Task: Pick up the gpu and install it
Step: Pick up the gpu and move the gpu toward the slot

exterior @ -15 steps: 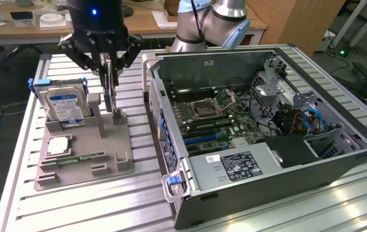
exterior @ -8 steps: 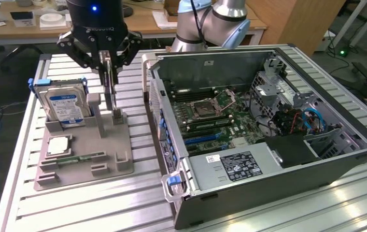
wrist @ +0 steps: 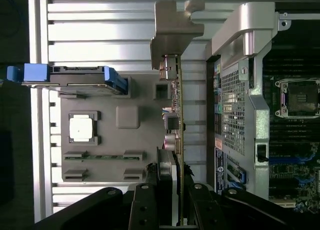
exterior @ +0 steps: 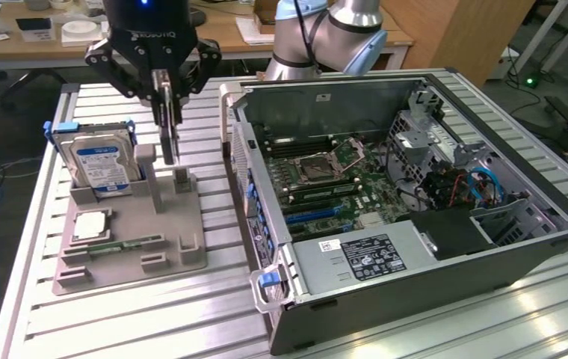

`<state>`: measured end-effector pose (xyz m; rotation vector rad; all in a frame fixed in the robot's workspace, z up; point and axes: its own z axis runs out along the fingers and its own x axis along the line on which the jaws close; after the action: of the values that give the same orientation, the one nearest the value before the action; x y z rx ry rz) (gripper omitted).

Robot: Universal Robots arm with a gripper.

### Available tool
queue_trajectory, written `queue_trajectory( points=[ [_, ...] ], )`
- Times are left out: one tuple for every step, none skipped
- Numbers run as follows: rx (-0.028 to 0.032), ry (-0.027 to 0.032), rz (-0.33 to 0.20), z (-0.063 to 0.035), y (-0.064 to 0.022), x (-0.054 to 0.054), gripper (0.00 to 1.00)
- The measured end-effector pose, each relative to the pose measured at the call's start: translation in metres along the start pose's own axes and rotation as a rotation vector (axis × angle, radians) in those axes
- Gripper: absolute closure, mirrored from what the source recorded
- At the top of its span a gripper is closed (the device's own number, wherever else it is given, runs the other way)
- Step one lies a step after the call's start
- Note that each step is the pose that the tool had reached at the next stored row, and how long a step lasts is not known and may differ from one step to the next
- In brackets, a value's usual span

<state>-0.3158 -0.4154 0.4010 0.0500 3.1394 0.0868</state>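
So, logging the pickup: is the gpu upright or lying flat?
Upright. The gpu hangs on edge above the grey holder, edge-on in the wrist view, the gripper's jaws shut on its top.

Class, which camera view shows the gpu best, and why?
The wrist view: the gpu is seen edge-on along most of its length, with its components visible. In the exterior view it is a thin dark sliver below the gripper.
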Motion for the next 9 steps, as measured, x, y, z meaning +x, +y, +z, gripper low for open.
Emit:
queue_trajectory(
  points=[
    [-0.0002,-0.0002,0.000,-0.0010,0.0001,0.0000,0.72],
    [-0.0002,-0.0002,0.000,-0.0020,0.0001,0.0000,0.72],
    [-0.0003,-0.0003,0.000,-0.0021,0.0001,0.0000,0.72],
    [-0.0003,-0.0003,0.000,-0.0021,0.0001,0.0000,0.72],
    [-0.0002,-0.0003,0.000,-0.0022,0.0001,0.0000,0.72],
    [-0.0001,-0.0002,0.000,-0.0022,0.0001,0.0000,0.72],
    [-0.0001,-0.0001,0.000,-0.0023,0.0002,-0.0004,0.72],
    [0.0000,-0.0001,0.000,-0.0024,0.0001,-0.0013,0.72],
    [-0.0002,-0.0003,0.000,-0.0022,0.0002,-0.0029,0.72]
  ],
)
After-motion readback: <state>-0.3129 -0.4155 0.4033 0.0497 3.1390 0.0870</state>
